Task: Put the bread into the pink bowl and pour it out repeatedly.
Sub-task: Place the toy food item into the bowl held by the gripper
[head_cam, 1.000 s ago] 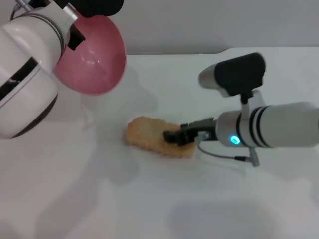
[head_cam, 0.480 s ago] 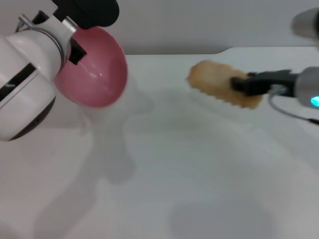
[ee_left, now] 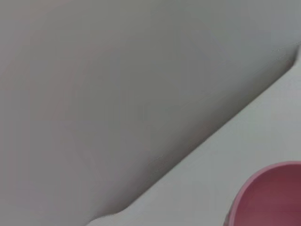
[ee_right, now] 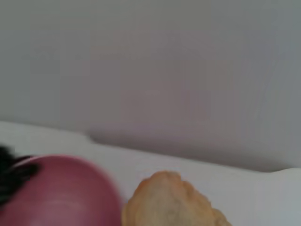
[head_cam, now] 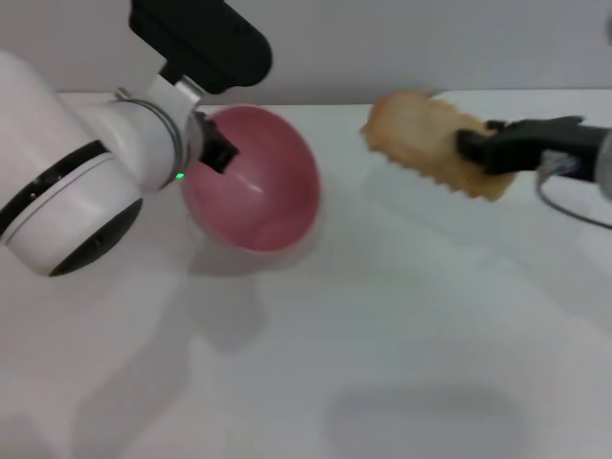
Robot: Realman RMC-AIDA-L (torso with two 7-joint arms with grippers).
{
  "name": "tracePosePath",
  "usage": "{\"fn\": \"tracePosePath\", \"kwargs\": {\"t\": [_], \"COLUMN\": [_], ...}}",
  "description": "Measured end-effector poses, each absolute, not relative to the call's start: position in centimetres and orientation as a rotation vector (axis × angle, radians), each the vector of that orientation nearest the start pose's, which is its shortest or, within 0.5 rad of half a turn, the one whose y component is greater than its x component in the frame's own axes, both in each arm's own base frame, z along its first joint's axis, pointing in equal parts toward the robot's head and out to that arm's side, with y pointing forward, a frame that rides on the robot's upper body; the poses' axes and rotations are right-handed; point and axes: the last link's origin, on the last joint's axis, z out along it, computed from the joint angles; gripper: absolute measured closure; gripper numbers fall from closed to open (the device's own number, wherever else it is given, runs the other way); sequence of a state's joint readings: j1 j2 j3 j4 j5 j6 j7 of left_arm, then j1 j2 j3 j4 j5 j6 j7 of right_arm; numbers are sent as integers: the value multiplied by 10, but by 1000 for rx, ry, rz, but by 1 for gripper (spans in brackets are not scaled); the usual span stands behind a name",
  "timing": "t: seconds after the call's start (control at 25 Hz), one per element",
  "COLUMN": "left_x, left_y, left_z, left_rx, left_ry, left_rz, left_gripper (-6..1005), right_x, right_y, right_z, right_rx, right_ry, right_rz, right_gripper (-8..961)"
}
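Bread, a long golden-tan toy loaf with scalloped edges (head_cam: 435, 145), hangs in the air at the upper right of the frame, above the white worktop (head_cam: 382, 325). The right gripper (head_cam: 475, 151) has its black jaws clamped on the right end of the loaf, and the plain underside faces the camera. The round, deep pink plastic bowl (head_cam: 256, 182) is at the upper centre-left, tilted so its opening looks toward the loaf, and it seems to be low over the worktop. The left gripper (head_cam: 216, 150) is at the bowl's rim on the left side; its black jaws are closed on the rim, holding the bowl. The bowl is empty and well apart from the loaf.

I judge the step in hand is carrying the loaf to the bowl. The next move calls for bringing the loaf over the opening, with the bowl turned more upright, before the jaws let go.
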State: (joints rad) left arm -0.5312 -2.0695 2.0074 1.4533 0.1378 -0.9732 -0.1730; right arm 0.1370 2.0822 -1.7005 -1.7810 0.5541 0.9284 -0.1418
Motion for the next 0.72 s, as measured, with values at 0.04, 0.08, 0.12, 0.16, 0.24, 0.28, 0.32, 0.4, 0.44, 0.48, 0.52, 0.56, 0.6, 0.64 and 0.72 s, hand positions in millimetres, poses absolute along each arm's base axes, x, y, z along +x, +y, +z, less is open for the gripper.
{"fn": "tracePosePath", "kwargs": {"t": [0.04,0.08,0.12,0.16,0.24,0.28,0.32,0.4,0.44,0.48,0.52,0.56,0.6,0.64,0.72], "left_x": [-137,-135,-135,-130,-127,-126,-126,-124,-123,-123,-123,-123,-122,-122,-122], "left_y": [378,378,378,379,379,380,380,380,380,380,380,380,380,380,380], "left_z": [-43,-47,-47,-53,-55,-55,-55,-55,-56,-56,-56,-56,-56,-56,-57], "left_rx": [-2060,-2075,-2075,-2104,-2112,-2114,-2115,-2117,-2119,-2120,-2121,-2123,-2124,-2124,-2130], "left_ry": [-462,-465,-465,-475,-475,-475,-472,-470,-471,-473,-475,-478,-480,-480,-486], "left_rz": [299,283,283,253,243,240,235,229,226,224,221,217,215,215,208], "left_gripper": [939,939,939,939,939,939,938,938,938,938,938,937,937,937,937], "right_x": [161,159,158,157,155,154,153,150,149,147,146,144,142,142,140], "right_y": [325,326,326,327,329,330,330,332,332,333,334,335,337,337,338], "right_z": [11,5,0,-3,-8,-10,-11,-14,-14,-15,-16,-16,-18,-18,-20], "right_rx": [-2151,-2166,-2177,-2186,-2201,-2208,-2213,-2221,-2223,-2227,-2229,-2233,-2244,-2244,-2263], "right_ry": [1009,1011,1013,1014,1017,1019,1019,1016,1015,1020,1027,1035,1041,1041,1027], "right_rz": [247,244,242,243,245,247,250,261,270,288,304,325,352,352,364], "right_gripper": [615,624,633,641,658,663,668,678,684,689,694,699,704,714,733]}}
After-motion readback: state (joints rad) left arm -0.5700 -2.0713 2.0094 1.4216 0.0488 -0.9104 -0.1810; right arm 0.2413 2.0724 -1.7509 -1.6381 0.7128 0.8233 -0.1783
